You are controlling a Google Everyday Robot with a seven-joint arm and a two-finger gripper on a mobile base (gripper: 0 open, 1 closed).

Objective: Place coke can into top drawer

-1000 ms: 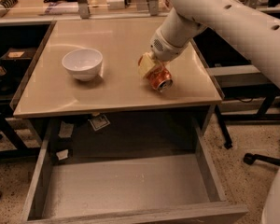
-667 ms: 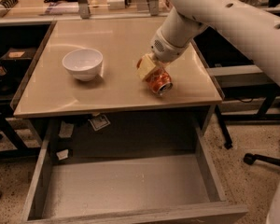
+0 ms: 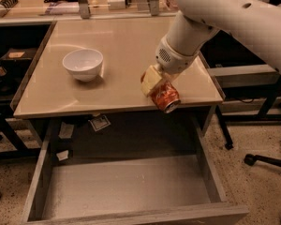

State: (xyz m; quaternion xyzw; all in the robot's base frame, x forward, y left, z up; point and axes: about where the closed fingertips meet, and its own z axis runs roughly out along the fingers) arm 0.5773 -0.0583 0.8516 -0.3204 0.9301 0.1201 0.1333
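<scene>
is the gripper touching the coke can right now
Touching. The camera view shows the gripper closed on the coke can, its pale finger pressed against the can's side, holding it tilted past the front edge of the beige tabletop.

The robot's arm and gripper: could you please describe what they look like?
The arm is smooth, glossy white and rounded, narrowing to a wrist collar with a small perforated patch. The gripper, at the tabletop's front edge, has blocky cream-yellow jaws. No cables show.
</scene>
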